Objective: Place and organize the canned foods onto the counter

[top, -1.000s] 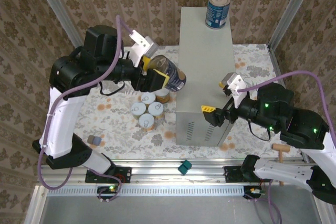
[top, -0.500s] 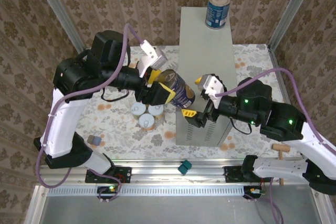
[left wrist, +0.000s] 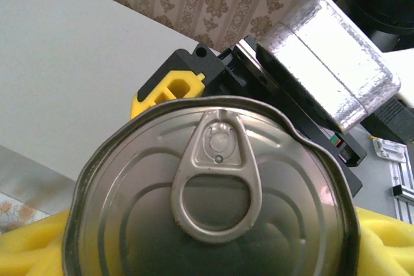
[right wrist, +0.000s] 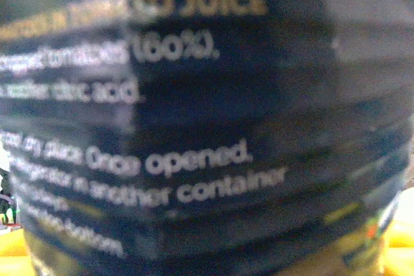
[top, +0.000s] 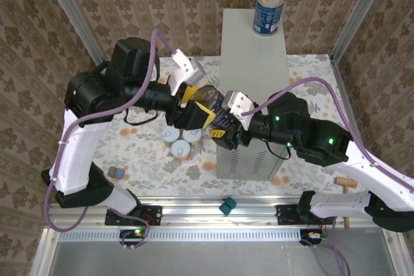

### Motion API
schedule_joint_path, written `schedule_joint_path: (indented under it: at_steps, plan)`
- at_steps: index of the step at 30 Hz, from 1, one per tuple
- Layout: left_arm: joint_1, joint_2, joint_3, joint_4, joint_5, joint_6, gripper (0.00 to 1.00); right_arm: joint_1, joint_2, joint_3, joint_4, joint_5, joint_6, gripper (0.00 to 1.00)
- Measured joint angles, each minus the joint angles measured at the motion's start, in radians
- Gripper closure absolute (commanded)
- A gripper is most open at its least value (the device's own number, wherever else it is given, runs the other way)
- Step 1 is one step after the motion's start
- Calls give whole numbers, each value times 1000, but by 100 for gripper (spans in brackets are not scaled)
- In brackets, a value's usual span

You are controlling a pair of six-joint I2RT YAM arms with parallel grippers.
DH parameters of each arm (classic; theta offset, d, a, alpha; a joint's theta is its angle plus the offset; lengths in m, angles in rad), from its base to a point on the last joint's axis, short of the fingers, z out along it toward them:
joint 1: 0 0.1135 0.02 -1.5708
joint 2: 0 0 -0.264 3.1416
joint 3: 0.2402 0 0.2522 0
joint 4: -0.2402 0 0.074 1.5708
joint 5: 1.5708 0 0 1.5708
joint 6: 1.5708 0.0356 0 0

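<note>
The left pincer (top: 200, 105) squeezes the blue can (top: 218, 106) up in the air, just beside the tall grey surface (top: 255, 63). The right pincer (top: 223, 126) is at the can; I cannot tell if it grips. The can looks hard, heavy and smooth, so hold its round sides.

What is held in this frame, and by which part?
The left claw grips the dark blue can by its side wall at the lid end. The right claw brackets its body; whether it grips cannot be told.
</note>
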Motion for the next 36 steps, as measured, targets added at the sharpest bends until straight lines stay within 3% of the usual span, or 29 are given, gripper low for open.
schedule_joint_path:
  at_steps: [3,5,9,10,25,36]
  plan:
    - [0,0,2,0,0,1,37,0,-1,0,2,-2,0,32]
    - [0,0,2,0,1,1,30,0,-3,0,2,-2,3,37]
    - [0,0,0,23,7,0,1,1,-10,-5,15,-3,15,40]
    - [0,-5,-7,48,14,0,0,1,-15,-13,18,-3,27,41]
    - [0,-331,-615,623,71,-126,0,3,-165,-235,237,61,216,45]
    - [0,-364,-746,945,45,-253,0,3,-180,-272,337,72,300,44]
